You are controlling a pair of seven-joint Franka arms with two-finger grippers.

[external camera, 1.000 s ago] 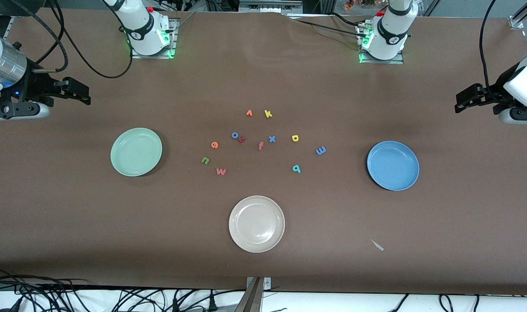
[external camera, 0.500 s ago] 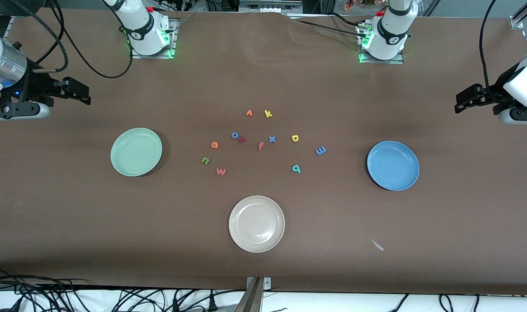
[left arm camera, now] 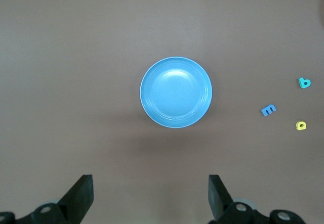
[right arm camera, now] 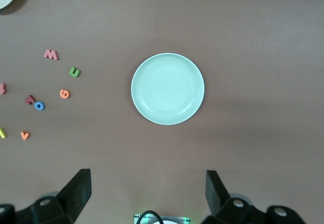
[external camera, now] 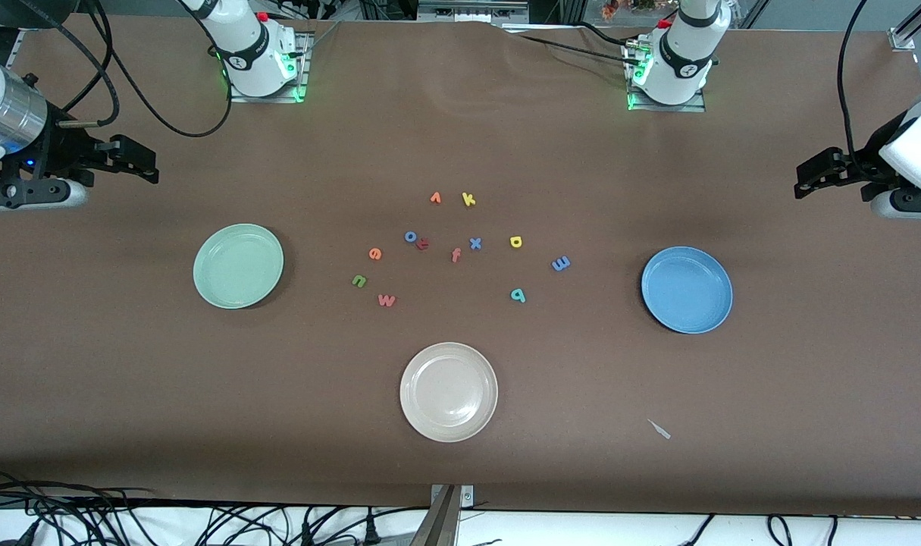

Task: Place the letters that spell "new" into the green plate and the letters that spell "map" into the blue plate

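No change over the last second: left hand (left arm camera: pixel 149 196) and right hand (right arm camera: pixel 147 193) both spread, parked high, all letters unsorted on tabletop (external camera: pixel 126 379).

Foam letters (external camera: pixel 460 246) on table: n, e, w, m, a, p, k, x.

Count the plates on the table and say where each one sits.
3. The green plate lies toward the right arm's end, the blue plate toward the left arm's end, and the beige-white plate between them, nearest the front camera. None looks hidden.
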